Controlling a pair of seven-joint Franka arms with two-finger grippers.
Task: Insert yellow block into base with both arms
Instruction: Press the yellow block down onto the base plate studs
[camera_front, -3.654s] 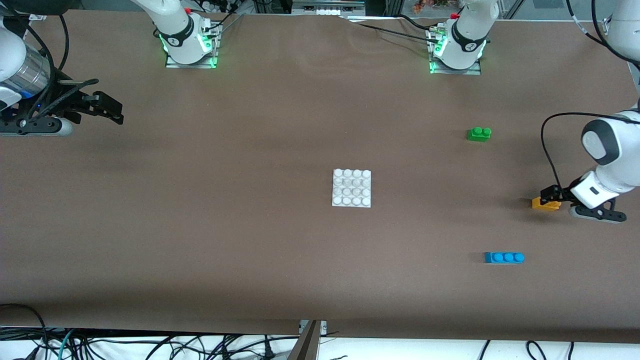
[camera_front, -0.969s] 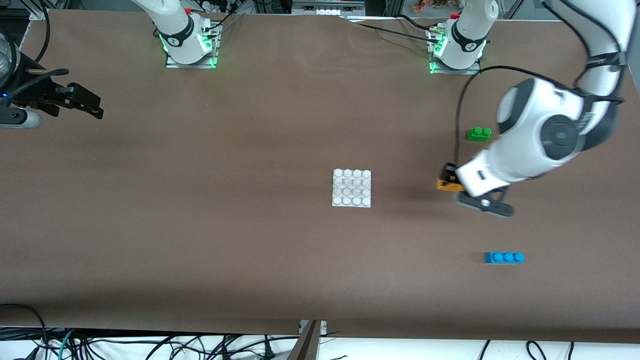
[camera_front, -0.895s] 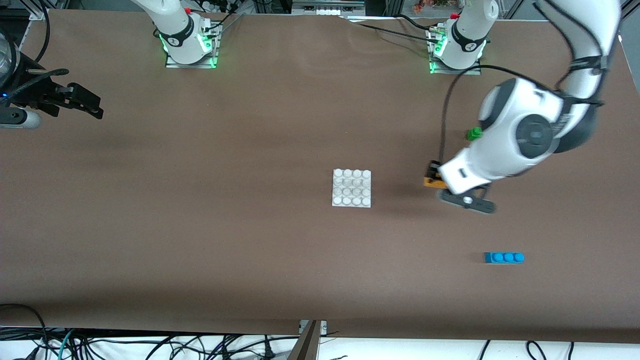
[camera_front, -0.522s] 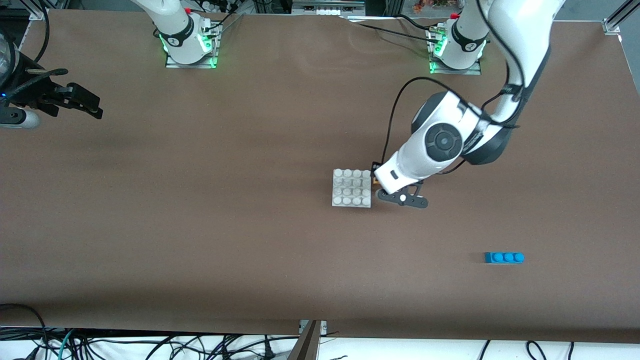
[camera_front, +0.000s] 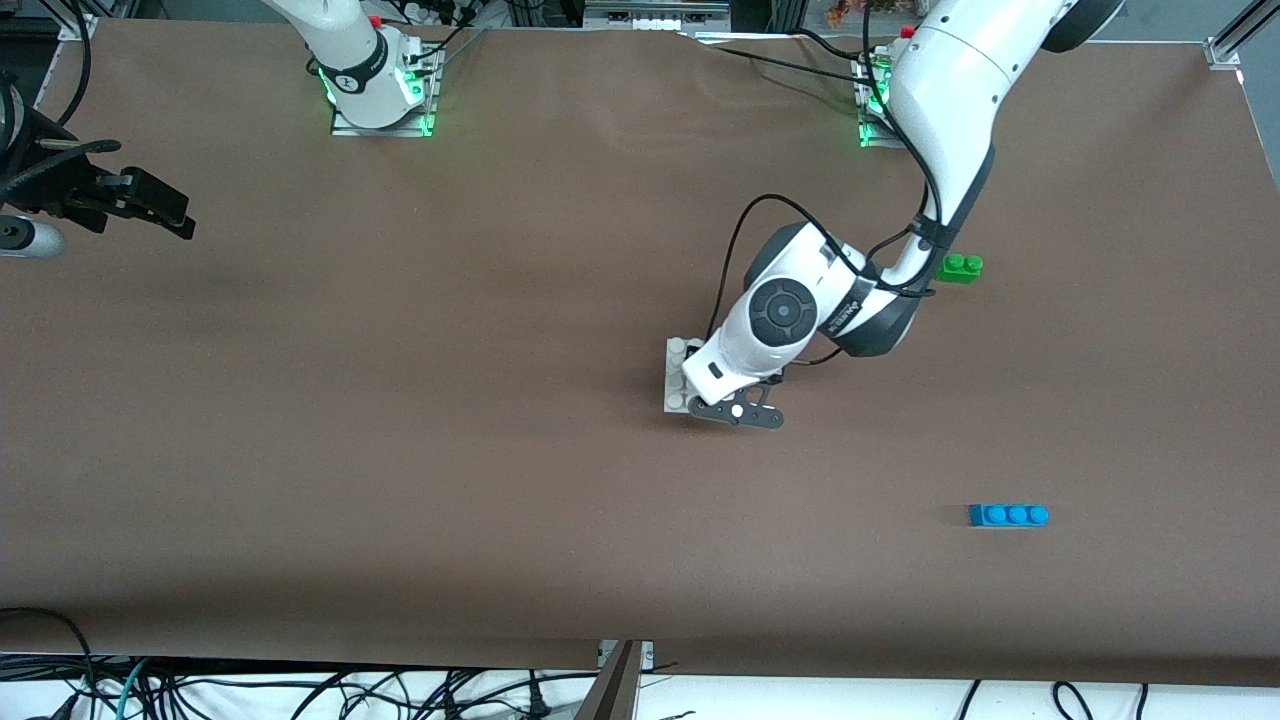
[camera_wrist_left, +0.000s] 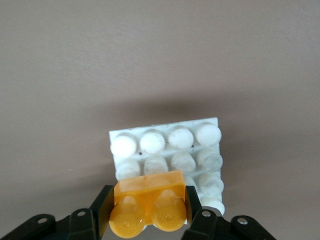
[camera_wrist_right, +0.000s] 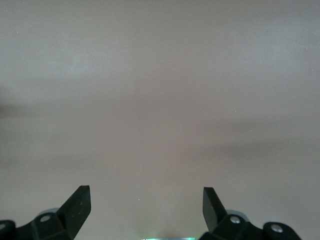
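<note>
Start with the big brown table (camera_front: 400, 480), and read the clock off the front view, with twelve pointing at the robots' bases.

The left arm (camera_front: 790, 310) reaches from its base at about one o'clock to the middle of the table. Its wrist hangs right over the white stud plate and hides most of it from the front camera. That placement makes sense, because this looks like the alignment step just ahead of the press.

The right arm (camera_front: 345, 55) waits. The right jaws stand wide apart and empty over bare table at the right arm's end, roughly ten o'clock from the plate. They are well clear, probably so the carrying arm has room. The task asks for both arms, so I'd expect this one to steady the plate.

The white stud plate (camera_wrist_left: 165, 142) lies flat, with only a strip of it showing at its nine o'clock edge (camera_front: 676, 375).

The blue three-stud brick (camera_front: 1008, 515) rests at four o'clock from the plate, well apart. The green two-stud brick (camera_front: 958, 267) sits at two o'clock, near the left arm's forearm. Neither is touched.

The yellow block (camera_wrist_left: 150, 200) is smallest. The left jaws are clamped on its short ends, studs toward the wrist camera, and it sits above the plate's edge rows. I can't tell whether it touches the studs. It looks slightly skewed, so squaring it up comes before pushing.
</note>
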